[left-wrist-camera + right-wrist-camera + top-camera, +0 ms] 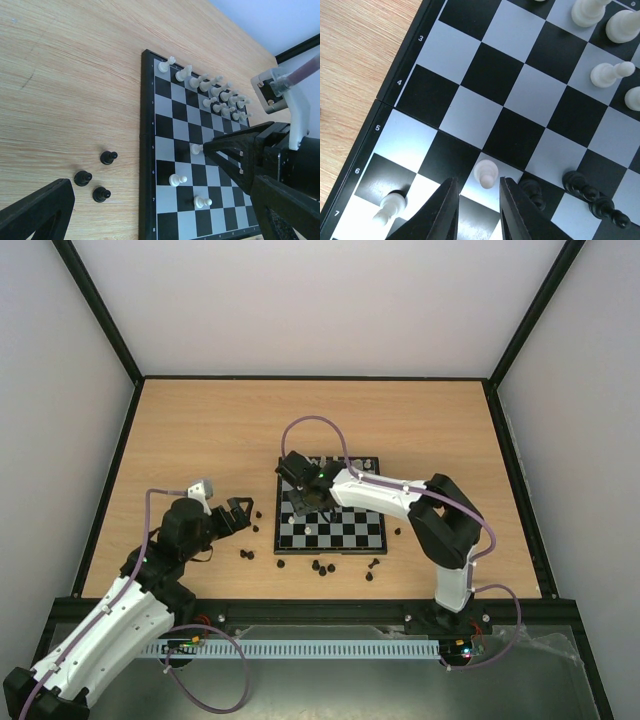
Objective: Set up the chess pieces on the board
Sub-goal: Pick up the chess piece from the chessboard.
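Right wrist view: the right gripper (477, 181) hangs over the board (470, 115), jaws part open astride a white pawn (485, 172), not closed on it. At 3 o'clock of that pawn stand two black pieces (592, 195), the nearer one half hidden behind a finger. Seen from above, the right arm covers much of the board's far rows. The left gripper (238, 512) sits at 9 o'clock of the board, over the table (200, 430), spread wide and empty. Loose black men (322, 566) dot the table at 6 o'clock, too small to name
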`<state>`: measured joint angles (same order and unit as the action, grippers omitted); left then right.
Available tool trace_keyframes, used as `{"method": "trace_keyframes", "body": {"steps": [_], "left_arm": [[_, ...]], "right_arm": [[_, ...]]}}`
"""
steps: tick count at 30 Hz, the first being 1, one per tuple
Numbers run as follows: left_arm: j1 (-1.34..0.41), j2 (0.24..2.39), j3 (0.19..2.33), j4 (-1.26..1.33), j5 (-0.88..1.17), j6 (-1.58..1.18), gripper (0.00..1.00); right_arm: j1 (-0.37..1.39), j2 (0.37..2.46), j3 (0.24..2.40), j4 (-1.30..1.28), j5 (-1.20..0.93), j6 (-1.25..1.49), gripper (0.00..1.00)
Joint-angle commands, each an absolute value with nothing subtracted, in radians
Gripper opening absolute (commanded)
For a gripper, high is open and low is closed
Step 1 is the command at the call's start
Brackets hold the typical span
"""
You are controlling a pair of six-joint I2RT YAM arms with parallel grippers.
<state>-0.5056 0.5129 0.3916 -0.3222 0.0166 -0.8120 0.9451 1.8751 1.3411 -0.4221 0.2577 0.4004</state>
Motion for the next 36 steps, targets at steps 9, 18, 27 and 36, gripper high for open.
{"method": "trace_keyframes", "body": {"steps": [9,18,27,36], "left_arm": [[-0.511,0.523,0.423,-0.334,0.008,-0.792,0.99],[-0.511,0.525,0.422,-0.329,0.009,-0.79,1.0],[-0.512,0.547,0.416,-0.31,0.014,-0.783,0.99],[-0.512,0.576,0.42,-0.289,0.018,-0.773,0.99]], "right_arm": [[0.948,1.934,1.371,-0.486,0.268,0.394,0.17],[0.939,1.965,1.375,-0.483,0.252,0.393,0.13],[0.915,1.939,1.382,-0.476,0.253,0.399,0.04],[0.81,1.956,1.474,-0.502,0.239,0.399,0.03]]}}
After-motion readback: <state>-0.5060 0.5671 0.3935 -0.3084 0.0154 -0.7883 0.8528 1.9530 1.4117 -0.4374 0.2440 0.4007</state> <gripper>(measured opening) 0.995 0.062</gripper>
